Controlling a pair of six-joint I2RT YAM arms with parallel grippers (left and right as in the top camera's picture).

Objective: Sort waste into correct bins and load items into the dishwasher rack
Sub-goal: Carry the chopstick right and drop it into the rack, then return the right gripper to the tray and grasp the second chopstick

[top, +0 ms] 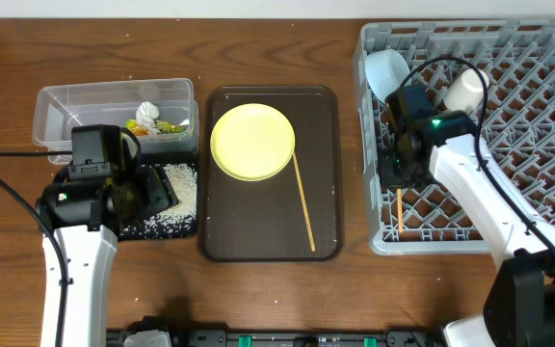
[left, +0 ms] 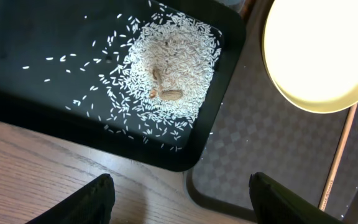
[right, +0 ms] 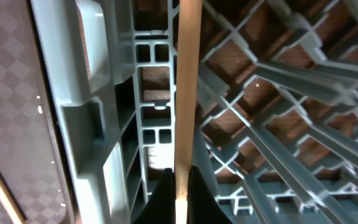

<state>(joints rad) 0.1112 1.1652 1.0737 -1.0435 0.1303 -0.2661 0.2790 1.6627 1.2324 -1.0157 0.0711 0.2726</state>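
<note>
Right gripper [right: 180,182] is pinching a wooden chopstick [right: 188,93] tight, inside dishwasher rack [top: 451,29] against its left wall. Left gripper [left: 185,199] is hanging wide open, empty, over rice [left: 173,62] in black tray [left: 17,93]. Second chopstick [top: 303,202] is lying on brown serving tray [top: 258,226] beside yellow plate [top: 251,142].

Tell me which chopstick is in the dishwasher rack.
The chopstick that the right gripper pinches, down in the rack; the other chopstick lies on the brown tray beside the yellow plate.
</note>
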